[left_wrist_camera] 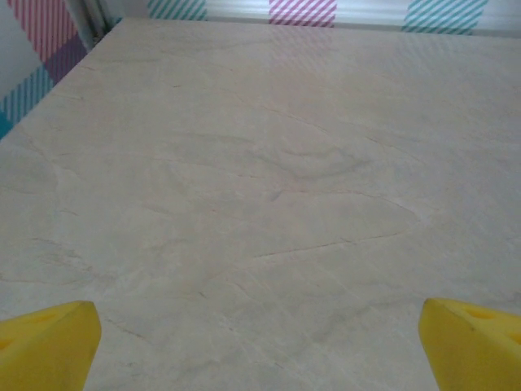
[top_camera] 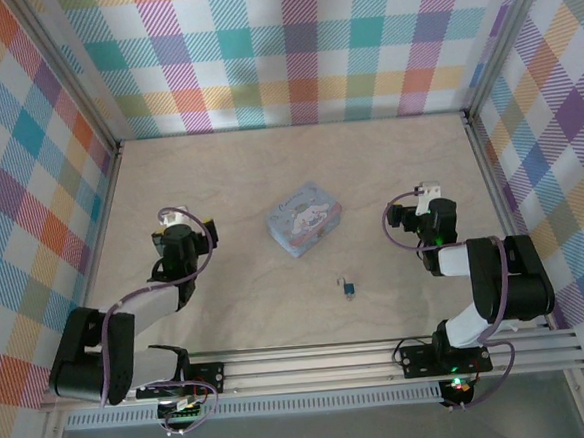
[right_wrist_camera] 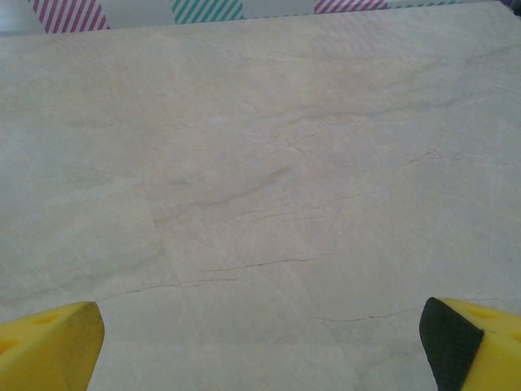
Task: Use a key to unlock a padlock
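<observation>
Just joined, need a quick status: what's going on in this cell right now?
Nothing is being handled yet. The padlock lies on the table between the two arms, a little nearer the arm bases than the pale blue tin. The left gripper and the right gripper are both open and empty, over bare table on either side of the tin. The padlock is too small here to tell whether a key sits with it.

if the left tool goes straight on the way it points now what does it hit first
The way looks free: ahead of the left tool lies bare table, then the plaid back wall. It may meet the table first; depth is unclear.
</observation>
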Motion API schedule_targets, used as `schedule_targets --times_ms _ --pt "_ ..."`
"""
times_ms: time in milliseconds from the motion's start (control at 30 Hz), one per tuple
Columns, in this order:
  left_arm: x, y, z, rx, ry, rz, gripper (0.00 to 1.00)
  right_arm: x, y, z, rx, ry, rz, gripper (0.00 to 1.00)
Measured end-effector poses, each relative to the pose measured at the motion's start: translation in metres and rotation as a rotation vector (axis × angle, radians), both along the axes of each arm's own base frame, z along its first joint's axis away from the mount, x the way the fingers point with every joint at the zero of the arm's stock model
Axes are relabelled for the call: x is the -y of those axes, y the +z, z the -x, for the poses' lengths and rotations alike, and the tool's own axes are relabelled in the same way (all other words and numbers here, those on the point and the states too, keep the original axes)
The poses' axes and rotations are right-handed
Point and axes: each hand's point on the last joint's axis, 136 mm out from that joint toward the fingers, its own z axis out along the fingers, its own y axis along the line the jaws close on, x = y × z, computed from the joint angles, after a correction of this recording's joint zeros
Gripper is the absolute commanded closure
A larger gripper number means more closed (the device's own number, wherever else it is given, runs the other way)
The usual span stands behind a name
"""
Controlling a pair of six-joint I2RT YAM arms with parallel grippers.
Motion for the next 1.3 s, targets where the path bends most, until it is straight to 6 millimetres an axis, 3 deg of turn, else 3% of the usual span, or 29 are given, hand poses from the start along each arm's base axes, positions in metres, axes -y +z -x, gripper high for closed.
schedule_targets --times_ms 267,500,767,1300 --pt "0.010 -0.012 -0.015 0.015 -0.067 -0.028 0.00 0.000 0.000 0.000 0.000 0.000 0.000 0.00" --pt "0.007 -0.042 -0.021 -0.031 -0.098 -0.009 0.00 0.000 0.000 0.000 0.000 0.000 0.000 0.00" --pt "0.000 -0.034 -0.033 -0.013 -0.111 0.036 0.00 0.000 0.000 0.000 0.000 0.000 0.000 0.00" --pt "0.004 -0.034 -0.033 -0.016 -0.131 0.046 0.00 0.000 0.000 0.000 0.000 0.000 0.000 0.00"
